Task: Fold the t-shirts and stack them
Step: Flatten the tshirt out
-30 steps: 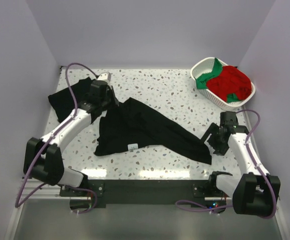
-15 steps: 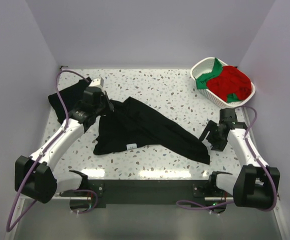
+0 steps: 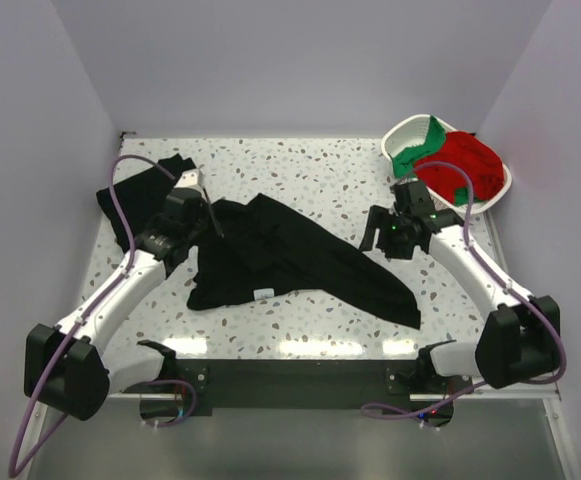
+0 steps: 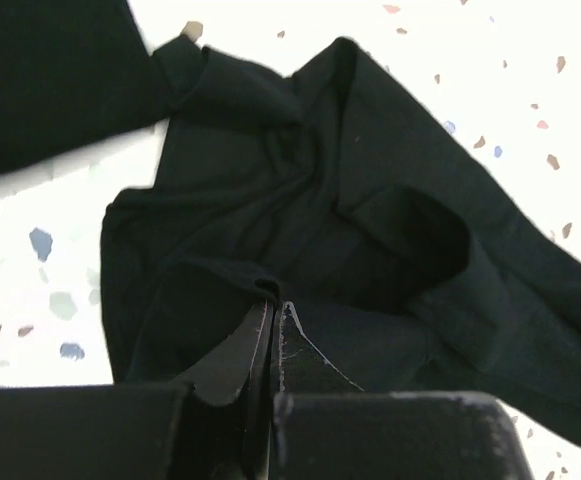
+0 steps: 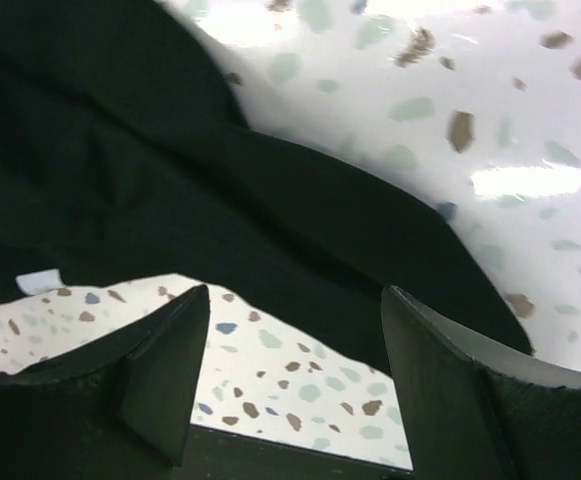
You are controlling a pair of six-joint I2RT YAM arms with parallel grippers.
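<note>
A black t-shirt (image 3: 300,255) lies crumpled across the middle of the table, with a small white label (image 3: 266,293) near its front hem. My left gripper (image 3: 210,214) is shut on nothing, above its back-left corner. A second black t-shirt (image 3: 135,195) lies at the back left, also seen in the left wrist view (image 4: 50,80). My right gripper (image 3: 375,230) hangs open over the shirt's right edge, holding nothing (image 5: 295,300); black cloth (image 5: 120,150) lies beyond it.
A white lattice basket (image 3: 406,126) stands at the back right corner, holding a red shirt (image 3: 470,160) and a green one (image 3: 410,157). Walls close in the table on three sides. Speckled tabletop (image 3: 310,170) shows behind the shirt.
My right arm has swung from the near right edge up and left toward the shirt's right side, still open. My left arm has drawn slightly left, shut and holding no cloth.
</note>
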